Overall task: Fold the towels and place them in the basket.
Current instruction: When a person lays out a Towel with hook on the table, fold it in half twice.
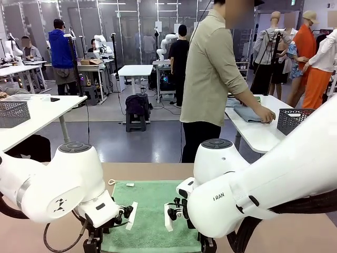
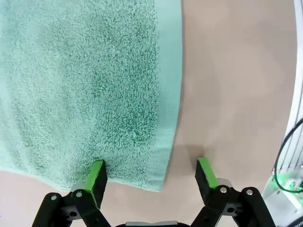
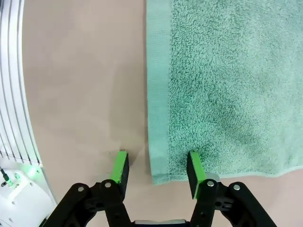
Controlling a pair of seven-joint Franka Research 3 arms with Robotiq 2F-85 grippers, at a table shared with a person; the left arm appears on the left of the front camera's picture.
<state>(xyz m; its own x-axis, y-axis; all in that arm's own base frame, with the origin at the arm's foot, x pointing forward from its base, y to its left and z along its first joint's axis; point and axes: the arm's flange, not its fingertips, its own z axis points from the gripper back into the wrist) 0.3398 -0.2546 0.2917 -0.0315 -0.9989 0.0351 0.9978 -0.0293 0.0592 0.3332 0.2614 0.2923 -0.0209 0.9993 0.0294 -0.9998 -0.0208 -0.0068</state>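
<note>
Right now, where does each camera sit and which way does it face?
Front view: fixed between the arms, facing across the table to the person; left arm and right arm flank the green towel.
Left wrist view: on that wrist, looking down the open left tool straddling a towel corner.
Right wrist view: on that wrist, looking down the open right tool straddling another corner.
Shared: all three show the towel.

White arms [image 1: 63,184], black fingers [image 2: 83,201], green pads [image 3: 119,166]; lettering maybe "FRAN".
</note>
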